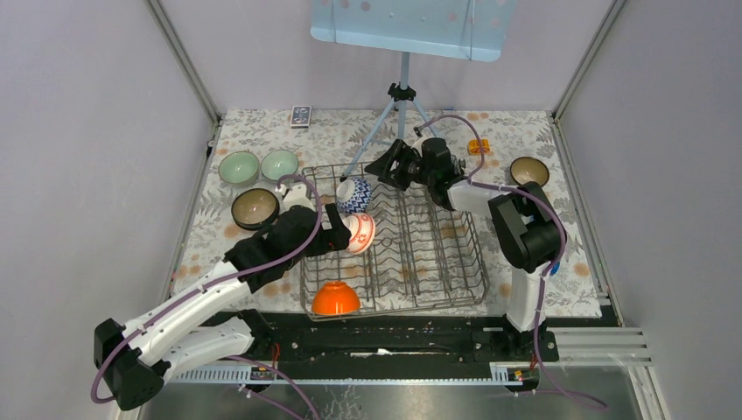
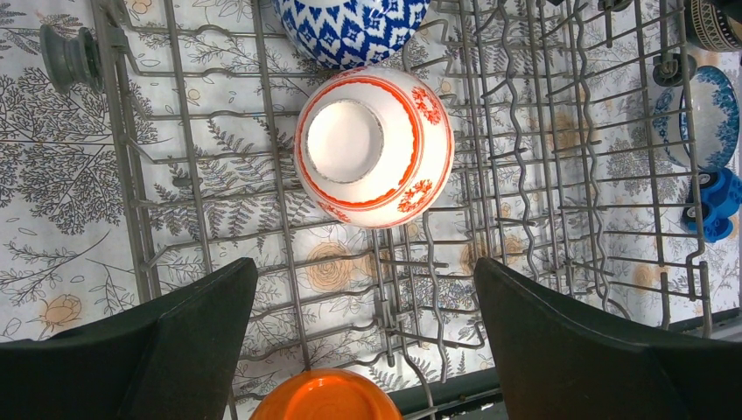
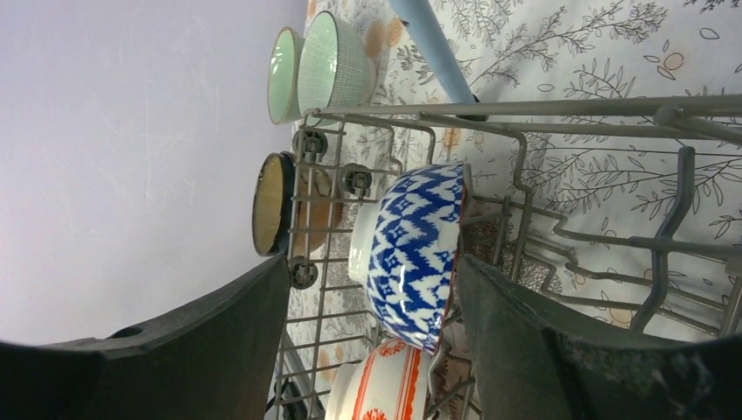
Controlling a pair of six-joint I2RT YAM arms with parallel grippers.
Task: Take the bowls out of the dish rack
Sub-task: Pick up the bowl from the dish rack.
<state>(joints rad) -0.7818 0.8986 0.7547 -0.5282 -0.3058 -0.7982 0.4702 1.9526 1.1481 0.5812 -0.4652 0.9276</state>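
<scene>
Right claw [image 3: 374, 271] is open, still short of the blue-and-white bowl [image 3: 416, 254], which is tipped on edge at the far left of the dish rack [image 1: 437, 254]. Left claw [image 2: 363, 271], wide and empty, hovers just short of the upturned red-and-white bowl [image 2: 374, 147]. The overhead view shows the brown bowl [image 1: 529, 171] at the desk's [image 1: 569, 262] far right.

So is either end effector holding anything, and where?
Nothing. The right end effector is short of the blue patterned bowl, not gripping; the left end effector is open, short of the red patterned bowl.
</scene>
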